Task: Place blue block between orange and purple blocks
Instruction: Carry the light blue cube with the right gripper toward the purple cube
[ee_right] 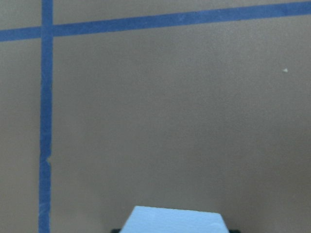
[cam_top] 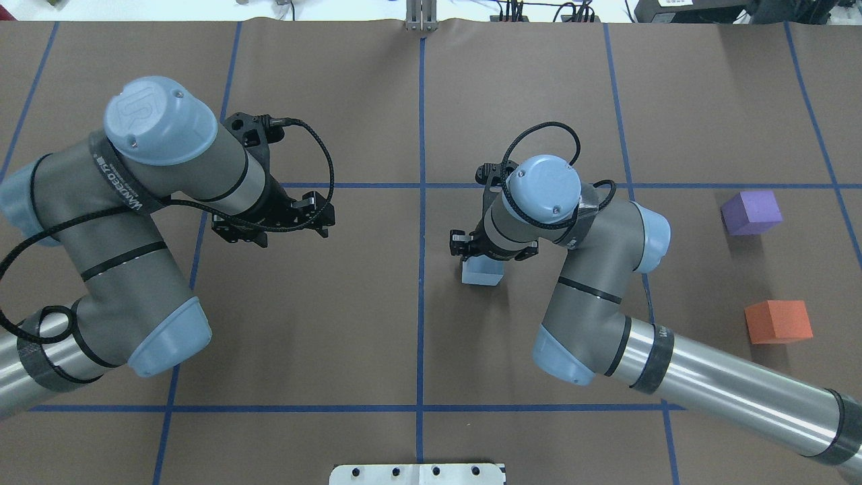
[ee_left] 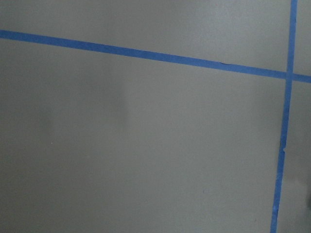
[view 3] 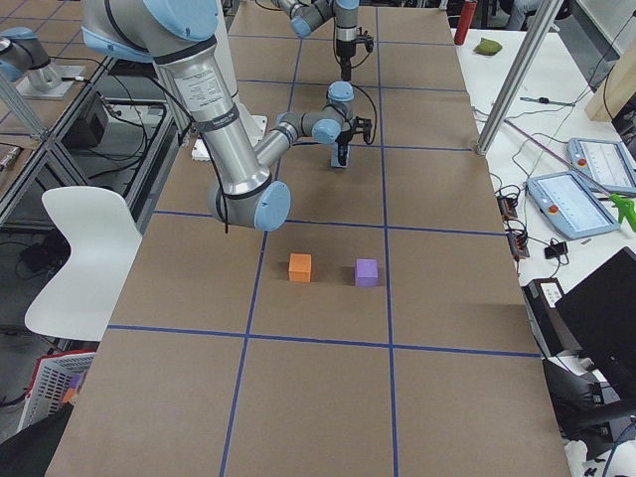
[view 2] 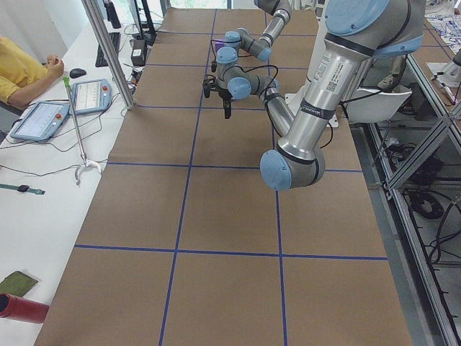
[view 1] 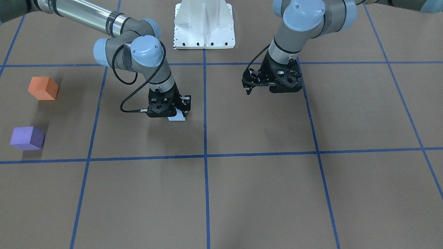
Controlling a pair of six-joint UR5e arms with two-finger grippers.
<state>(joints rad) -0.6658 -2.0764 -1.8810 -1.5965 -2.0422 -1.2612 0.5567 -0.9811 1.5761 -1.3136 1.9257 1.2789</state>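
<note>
In the front-facing view, the right gripper (view 1: pixel 174 111) stands low over the brown counter (view 1: pixel 263 193). Its fingers are closing around the blue block (view 1: pixel 178 118), close to the middle blue tape line (view 1: pixel 205 138). The orange block (view 1: pixel 43 88) and purple block (view 1: pixel 27 138) sit well apart from it at the view's left edge, with a gap between them. The left gripper (view 1: pixel 250 88) hangs above the counter, and its fingers are fully open.

From overhead, the blue block pokes out beneath the right gripper, just right of the centre line. The purple and orange blocks lie far off to the right.

In the right-side view, the orange and purple blocks lie side by side, apart.

In the right wrist view, the blue block's pale top shows at the middle of the bottom edge, with dark finger parts just to either side of it. I cannot tell whether it is lifted.

The left wrist view shows only the counter and tape.
</note>
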